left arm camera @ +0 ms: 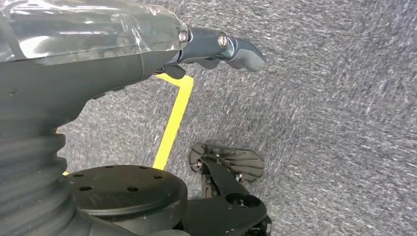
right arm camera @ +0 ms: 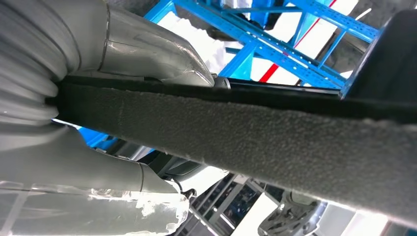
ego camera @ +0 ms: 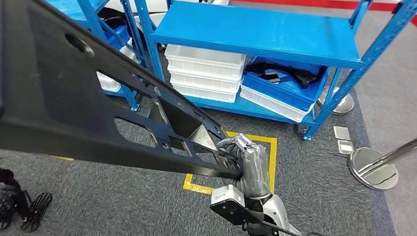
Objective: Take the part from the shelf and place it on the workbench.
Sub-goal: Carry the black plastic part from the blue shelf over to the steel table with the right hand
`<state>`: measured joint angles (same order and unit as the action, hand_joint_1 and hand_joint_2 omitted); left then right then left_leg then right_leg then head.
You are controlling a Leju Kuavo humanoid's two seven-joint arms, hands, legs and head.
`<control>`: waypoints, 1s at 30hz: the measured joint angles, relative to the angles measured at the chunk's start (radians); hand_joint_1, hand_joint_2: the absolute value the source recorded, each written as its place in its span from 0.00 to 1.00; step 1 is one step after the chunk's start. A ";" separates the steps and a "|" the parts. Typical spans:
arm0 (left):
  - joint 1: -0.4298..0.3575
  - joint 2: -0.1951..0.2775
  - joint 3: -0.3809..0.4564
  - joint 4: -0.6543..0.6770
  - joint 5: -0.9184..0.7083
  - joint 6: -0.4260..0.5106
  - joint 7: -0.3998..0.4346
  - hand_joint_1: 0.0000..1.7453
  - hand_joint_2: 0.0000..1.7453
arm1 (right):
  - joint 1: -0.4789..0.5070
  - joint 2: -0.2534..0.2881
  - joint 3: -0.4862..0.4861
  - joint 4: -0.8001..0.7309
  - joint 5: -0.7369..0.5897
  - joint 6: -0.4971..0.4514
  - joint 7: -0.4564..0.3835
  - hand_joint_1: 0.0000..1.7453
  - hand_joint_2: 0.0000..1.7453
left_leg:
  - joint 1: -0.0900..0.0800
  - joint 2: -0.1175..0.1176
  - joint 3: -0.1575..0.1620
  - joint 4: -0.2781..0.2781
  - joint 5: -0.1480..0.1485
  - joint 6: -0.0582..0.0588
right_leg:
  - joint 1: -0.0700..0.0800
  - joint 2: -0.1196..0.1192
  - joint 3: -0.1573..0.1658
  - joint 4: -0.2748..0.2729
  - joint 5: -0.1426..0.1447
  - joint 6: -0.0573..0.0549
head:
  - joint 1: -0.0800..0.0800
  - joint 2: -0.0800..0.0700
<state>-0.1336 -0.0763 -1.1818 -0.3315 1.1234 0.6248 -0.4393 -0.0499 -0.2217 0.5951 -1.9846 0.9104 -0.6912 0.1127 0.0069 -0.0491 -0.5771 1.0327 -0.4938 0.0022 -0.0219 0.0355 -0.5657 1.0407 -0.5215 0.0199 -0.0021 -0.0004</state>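
A large black panel part (ego camera: pixel 74 98) with several cut-outs slants across the head view, from the upper left down to the lower middle. My right hand (ego camera: pixel 248 162) grips its lower right end, fingers wrapped over the edge. In the right wrist view the part's rough dark edge (right arm camera: pixel 270 132) runs across the picture, clamped between the thumb and fingers of that hand (right arm camera: pixel 123 54). My left hand (left arm camera: pixel 98 54) hangs above the grey carpet and holds nothing, with a dark finger (left arm camera: pixel 236 49) stretched out straight.
A blue metal shelf (ego camera: pixel 255 29) stands ahead, with stacked white bins (ego camera: pixel 204 71) and a blue bin (ego camera: pixel 280 88) on its lower level. A yellow floor marking (ego camera: pixel 270 147) lies before it. Two round stanchion bases (ego camera: pixel 373 169) stand at the right.
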 joint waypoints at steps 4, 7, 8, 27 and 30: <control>0.001 0.001 0.000 0.000 0.000 0.000 0.000 0.00 1.00 | 0.000 -0.002 0.001 0.000 0.001 0.000 0.002 1.00 1.00 | 0.001 0.005 -0.012 0.025 -0.017 -0.021 | 0.001 -0.018 0.001 -0.006 0.005 -0.023 | -0.007 0.000; 0.001 0.001 0.000 0.000 0.000 0.000 -0.001 0.00 1.00 | 0.000 -0.002 0.001 0.000 0.000 0.000 0.002 1.00 1.00 | 0.002 0.032 -0.080 0.184 -0.101 -0.034 | 0.001 -0.040 0.003 -0.009 0.005 -0.032 | -0.018 0.000; 0.002 0.001 0.000 0.000 0.000 0.000 -0.002 0.00 1.00 | 0.001 -0.002 0.001 0.000 0.000 0.000 0.002 1.00 1.00 | 0.003 0.035 -0.108 0.242 -0.123 -0.037 | 0.002 -0.048 0.003 -0.008 0.004 -0.033 | -0.019 0.000; 0.013 0.000 0.000 0.000 0.007 0.000 -0.004 0.00 1.00 | 0.004 -0.004 0.010 0.000 -0.007 0.000 -0.001 1.00 1.00 | -0.002 0.018 0.008 -0.019 0.010 0.021 | 0.003 -0.034 -0.067 0.162 -0.057 0.006 | 0.000 0.000; 0.012 0.000 0.000 0.000 0.007 0.000 -0.005 0.00 1.00 | 0.005 -0.004 0.013 0.000 -0.007 0.000 -0.002 1.00 1.00 | -0.004 -0.003 -0.001 -0.002 0.002 0.008 | 0.001 -0.005 -0.001 0.007 0.000 -0.001 | 0.002 0.000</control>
<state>-0.1213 -0.0759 -1.1818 -0.3315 1.1309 0.6249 -0.4439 -0.0452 -0.2258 0.6077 -1.9848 0.9031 -0.6912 0.1109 0.0026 -0.0521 -0.5782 1.0311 -0.4915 0.0099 -0.0213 0.0308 -0.5665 1.0481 -0.5215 0.0191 0.0004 -0.0004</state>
